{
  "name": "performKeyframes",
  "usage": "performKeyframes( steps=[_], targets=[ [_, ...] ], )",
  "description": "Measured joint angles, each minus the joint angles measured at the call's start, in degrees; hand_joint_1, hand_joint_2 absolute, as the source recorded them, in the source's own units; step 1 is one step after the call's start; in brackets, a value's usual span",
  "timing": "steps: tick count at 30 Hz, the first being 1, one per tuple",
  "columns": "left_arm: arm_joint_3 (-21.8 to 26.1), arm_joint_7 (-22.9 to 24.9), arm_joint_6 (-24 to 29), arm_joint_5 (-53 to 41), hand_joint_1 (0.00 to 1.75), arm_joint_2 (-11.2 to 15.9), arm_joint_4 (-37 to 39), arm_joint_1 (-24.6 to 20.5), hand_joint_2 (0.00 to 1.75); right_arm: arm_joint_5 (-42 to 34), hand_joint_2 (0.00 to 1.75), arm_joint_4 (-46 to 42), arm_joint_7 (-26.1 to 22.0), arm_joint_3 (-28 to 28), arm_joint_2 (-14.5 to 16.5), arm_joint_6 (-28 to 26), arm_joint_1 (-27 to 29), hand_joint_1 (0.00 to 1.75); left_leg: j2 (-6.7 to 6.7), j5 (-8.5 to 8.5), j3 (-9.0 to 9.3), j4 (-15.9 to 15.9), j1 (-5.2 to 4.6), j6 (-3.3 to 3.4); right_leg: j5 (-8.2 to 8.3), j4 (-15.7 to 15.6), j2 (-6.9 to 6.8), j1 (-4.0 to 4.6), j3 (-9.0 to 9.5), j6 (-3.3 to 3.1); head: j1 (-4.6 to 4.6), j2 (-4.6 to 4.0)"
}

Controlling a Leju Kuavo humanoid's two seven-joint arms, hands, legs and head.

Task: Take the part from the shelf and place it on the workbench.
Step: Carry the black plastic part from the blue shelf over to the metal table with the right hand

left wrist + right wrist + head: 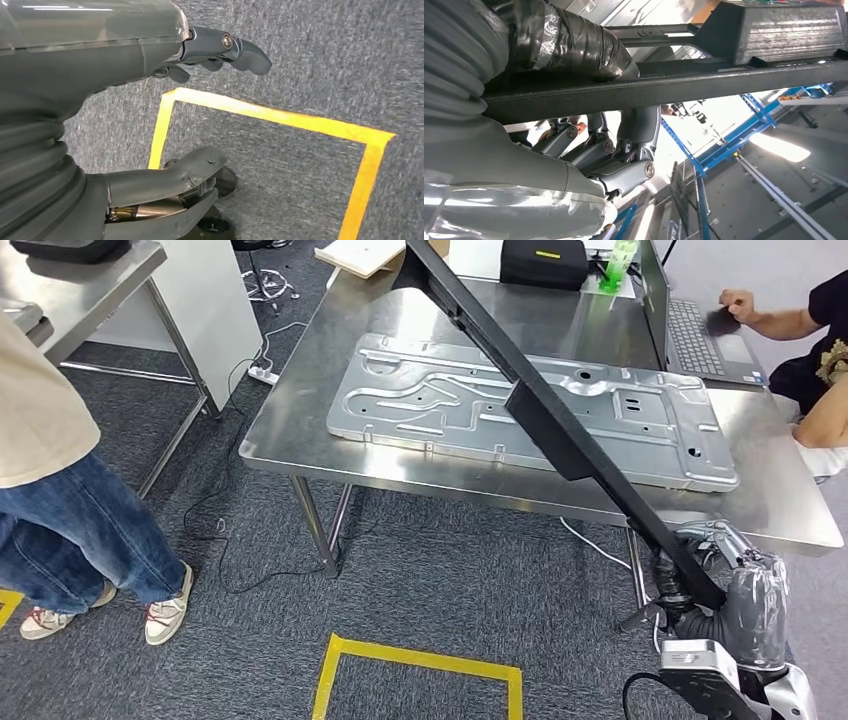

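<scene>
The right hand (700, 575) grips the near end of the part (540, 405), a long black bar with a wedge-shaped block partway along it; in the right wrist view its fingers (634, 130) wrap under the bar (664, 90) and the taped thumb lies along its top. The bar slants up from the hand, off the near right corner of the workbench (300, 440), and crosses above the bench to its far edge, over the right half of a large stamped metal panel (420, 400) that lies flat on the bench; whether the bar touches either cannot be told. The left hand (200, 115) hangs over grey carpet with its fingers apart and nothing in them, above a yellow tape square (280, 117) on the floor in front of the bench. At the far right of the bench a laptop (690, 330) stands open with a person's hand (740, 305) on it. A black case (543, 262) sits at the far edge. Left of the bench stands a person in jeans (80, 530).
</scene>
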Motion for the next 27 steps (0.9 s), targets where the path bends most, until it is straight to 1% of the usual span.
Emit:
performKeyframes(
  steps=[2,3,4,6,7,8,10,11,12,13,14,15,16,17,18,19,21,22,23,25,26,27],
  targets=[
    [0.02,0.07,-0.11,0.01,0.00,-0.06,0.00,-0.06,1.75,0.16,1.75,-0.01,0.07,-0.03,0.13,-0.13,-0.02,1.75,0.36,-0.27,0.19,0.08,-0.17,-0.51,3.36,-7.84,-0.54,0.35,3.94,-0.52,-0.02,0.00],
    [0.03,0.12,-0.20,0.01,0.00,-0.08,0.00,-0.10,1.75,0.37,1.75,-0.02,0.16,-0.07,0.19,-0.22,-0.03,1.75,0.48,-0.39,0.30,0.07,-0.22,-0.88,4.40,-10.97,-0.69,0.57,5.52,-0.89,-0.02,0.00],
    [0.04,0.20,-0.27,0.02,0.00,-0.11,0.00,-0.14,1.75,0.66,1.75,-0.03,0.38,-0.16,0.24,-0.30,-0.02,1.75,0.57,-0.48,0.40,0.03,-0.26,-1.27,4.64,-12.57,-0.76,0.81,6.29,-1.30,-0.03,0.00],
    [0.07,0.37,-0.32,0.01,0.00,-0.14,0.00,-0.16,1.75,1.19,1.75,-0.03,0.99,-0.43,0.32,-0.34,0.06,1.75,0.57,-1.00,0.35,0.47,-0.16,-1.93,4.83,-13.03,-0.51,0.63,6.57,-1.97,-0.03,0.00],
    [0.08,0.51,-0.32,-0.04,0.00,-0.15,0.00,-0.17,1.75,1.37,1.75,-0.01,1.34,-0.58,0.36,-0.33,0.10,1.75,0.46,-1.89,-0.10,1.71,-0.11,-2.20,4.94,-13.29,-0.47,0.52,6.75,-2.35,-0.05,0.00],
    [0.09,0.70,-0.32,-0.10,0.00,-0.15,0.00,-0.17,1.75,1.40,1.75,0.01,1.63,-0.69,0.45,-0.30,0.13,1.75,0.32,-3.36,-1.12,4.09,-0.06,-2.43,5.03,-13.50,-0.47,0.43,6.92,-2.72,-0.07,0.00],
    [0.10,1.13,-0.32,-0.19,0.00,-0.15,0.00,-0.10,1.75,1.07,1.75,0.11,2.02,-0.81,0.73,-0.22,0.15,1.75,0.15,-6.80,-4.39,11.14,0.05,-2.68,5.00,-13.48,-0.43,0.61,6.96,-3.21,-0.09,0.00],
    [0.11,1.32,-0.33,-0.19,0.00,-0.16,0.00,-0.03,1.75,0.80,1.75,0.21,2.11,-0.84,0.92,-0.20,0.16,1.75,0.15,-7.79,-5.94,14.21,0.07,-2.76,4.96,-13.41,-0.33,0.69,6.94,-3.33,-0.08,0.00],
    [0.12,1.44,-0.33,-0.19,0.00,-0.16,0.00,0.03,1.75,0.59,1.75,0.33,2.14,-0.86,1.10,-0.20,0.17,1.75,0.15,-7.72,-6.75,15.63,0.09,-2.80,4.92,-13.32,-0.19,0.73,6.93,-3.36,-0.08,0.00],
    [0.13,1.51,-0.34,-0.18,0.00,-0.17,0.00,0.06,1.75,0.48,1.75,0.45,2.08,-0.87,1.30,-0.24,0.19,1.75,0.15,-6.56,-6.53,14.88,0.10,-2.76,4.86,-13.20,-0.03,0.75,6.94,-3.36,-0.08,0.00],
    [0.15,1.55,-0.34,-0.17,0.00,-0.18,0.00,0.06,1.75,0.51,1.75,0.55,1.91,-0.87,1.51,-0.30,0.21,1.75,0.14,-4.64,-5.34,12.17,0.10,-2.65,4.77,-13.06,0.15,0.76,6.96,-3.32,-0.09,0.00],
    [0.16,1.55,-0.34,-0.17,0.00,-0.18,0.00,0.04,1.75,0.64,1.75,0.61,1.66,-0.87,1.75,-0.42,0.25,1.75,0.07,-2.64,-3.59,8.37,0.09,-2.44,4.67,-12.91,0.29,0.75,6.98,-3.23,-0.09,0.00],
    [0.19,1.55,-0.34,-0.17,0.00,-0.18,0.00,-0.01,1.75,0.82,1.75,0.63,1.37,-0.87,1.99,-0.59,0.29,1.75,0.01,-1.25,-1.92,4.71,0.03,-2.24,4.54,-12.68,0.42,0.86,6.93,-3.05,-0.09,0.00],
    [0.24,1.56,-0.34,-0.17,0.00,-0.18,0.00,-0.07,1.75,1.07,1.75,0.63,1.09,-0.87,2.23,-0.78,0.36,1.75,-0.05,-0.50,-0.79,2.22,-0.03,-2.02,4.48,-12.52,0.51,0.92,6.85,-2.81,-0.08,0.00],
    [0.31,1.56,-0.34,-0.16,0.00,-0.18,0.00,-0.11,1.75,1.31,1.75,0.63,0.89,-0.87,2.44,-0.95,0.43,1.75,-0.11,-0.34,-0.27,0.92,-0.12,-1.82,4.44,-12.41,0.57,0.97,6.75,-2.55,-0.07,0.00],
    [0.39,1.56,-0.35,-0.16,0.00,-0.18,0.00,-0.14,1.75,1.55,1.75,0.63,0.77,-0.87,2.62,-1.09,0.54,1.75,-0.11,-0.41,-0.19,0.56,-0.24,-1.64,4.45,-12.38,0.61,0.99,6.66,-2.26,-0.08,0.00],
    [0.51,1.55,-0.40,-0.16,0.00,-0.18,0.00,-0.15,1.75,1.88,1.75,0.64,0.68,-0.87,2.94,-1.22,0.89,1.75,-0.03,0.01,-0.09,0.08,-0.16,-0.98,4.30,-12.22,0.54,0.82,6.58,-1.67,-0.08,0.00],
    [0.54,1.55,-0.45,-0.17,0.00,-0.18,0.00,-0.16,1.75,1.94,1.75,0.64,0.66,-0.87,3.06,-1.25,1.06,1.75,0.04,0.29,0.00,-0.26,-0.08,-0.64,3.62,-11.42,0.45,0.73,6.25,-1.38,-0.07,0.00],
    [0.54,1.55,-0.49,-0.18,0.00,-0.18,0.00,-0.18,1.75,1.95,1.75,0.65,0.62,-0.86,3.14,-1.27,1.17,1.75,0.12,0.54,0.06,-0.59,0.03,-0.34,2.32,-9.58,0.35,0.66,5.45,-1.10,-0.05,0.00],
    [0.55,1.55,-0.54,-0.19,0.00,-0.18,0.00,-0.20,1.75,1.95,1.75,0.69,0.55,-0.86,3.32,-1.30,1.29,1.75,0.22,0.71,-0.01,-0.74,0.04,-0.11,-1.31,-3.17,0.23,0.39,2.51,-0.61,-0.04,0.00],
    [0.55,1.55,-0.55,-0.18,0.00,-0.18,0.00,-0.19,1.75,1.95,1.75,0.75,0.52,-0.86,3.41,-1.31,1.37,1.75,0.26,0.71,-0.06,-0.71,0.04,-0.09,-2.61,0.05,0.21,0.20,1.00,-0.38,-0.05,0.00],
    [0.56,1.55,-0.56,-0.18,0.00,-0.18,0.00,-0.15,1.75,1.95,1.75,0.85,0.51,-0.86,3.51,-1.31,1.47,1.75,0.29,0.69,-0.09,-0.67,0.05,-0.12,-2.94,1.92,0.17,-0.01,0.11,-0.18,-0.05,0.00]
  ],
)
